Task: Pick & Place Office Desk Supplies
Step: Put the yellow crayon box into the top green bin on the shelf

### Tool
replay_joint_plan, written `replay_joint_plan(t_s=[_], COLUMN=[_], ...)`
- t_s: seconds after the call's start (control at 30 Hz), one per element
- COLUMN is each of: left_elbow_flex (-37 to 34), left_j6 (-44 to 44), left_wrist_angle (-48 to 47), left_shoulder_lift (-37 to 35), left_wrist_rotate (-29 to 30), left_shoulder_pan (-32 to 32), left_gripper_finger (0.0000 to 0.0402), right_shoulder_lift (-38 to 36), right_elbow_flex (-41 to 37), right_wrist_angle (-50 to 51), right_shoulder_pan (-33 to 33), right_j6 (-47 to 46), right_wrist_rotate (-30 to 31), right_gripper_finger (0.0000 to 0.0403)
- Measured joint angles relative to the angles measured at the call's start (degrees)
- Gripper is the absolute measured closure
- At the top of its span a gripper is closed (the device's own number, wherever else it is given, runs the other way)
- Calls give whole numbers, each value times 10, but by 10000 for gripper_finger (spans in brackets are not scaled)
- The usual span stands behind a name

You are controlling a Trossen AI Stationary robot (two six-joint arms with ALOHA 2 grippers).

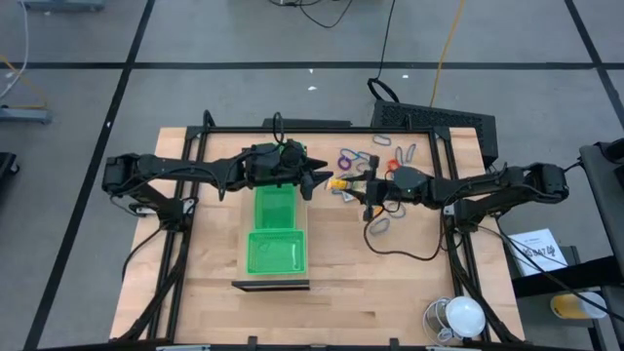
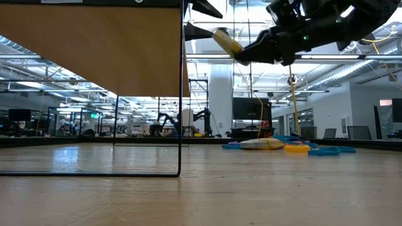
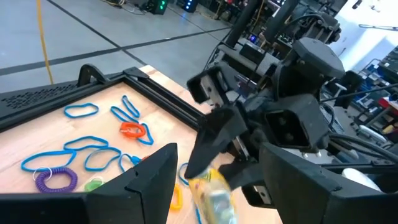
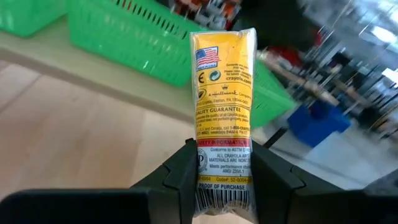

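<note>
From above I see the right gripper (image 1: 343, 183) carrying a small yellow plastic-wrapped packet (image 1: 338, 182) in the air, just beside the long green plastic tray (image 1: 275, 255); the left gripper (image 1: 318, 172) faces it, fingers apart and empty. At table height the packet (image 2: 226, 42) hangs high above the wood. My right wrist camera shows printed yellow film, barcode end clamped: I judge it light, crinkly, slippery, best pinched mid-body.
</note>
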State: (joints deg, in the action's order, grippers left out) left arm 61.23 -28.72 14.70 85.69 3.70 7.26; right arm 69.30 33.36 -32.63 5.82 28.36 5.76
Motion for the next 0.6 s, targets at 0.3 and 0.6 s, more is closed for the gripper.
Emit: replay_joint_plan(t_s=[0.3,0.6], left_elbow_flex=[0,-1], left_j6=[-13,-9], left_wrist_angle=[18,34], left_shoulder_lift=[9,32], left_wrist_rotate=[-3,-8], left_shoulder_pan=[-1,-2], left_gripper_finger=[163,163], right_shoulder_lift=[1,0], right_elbow_flex=[-1,0], right_wrist_angle=[-101,-108], right_shoulder_pan=[1,1], right_j6=[90,99], right_wrist_rotate=[19,37], right_gripper_finger=[295,296])
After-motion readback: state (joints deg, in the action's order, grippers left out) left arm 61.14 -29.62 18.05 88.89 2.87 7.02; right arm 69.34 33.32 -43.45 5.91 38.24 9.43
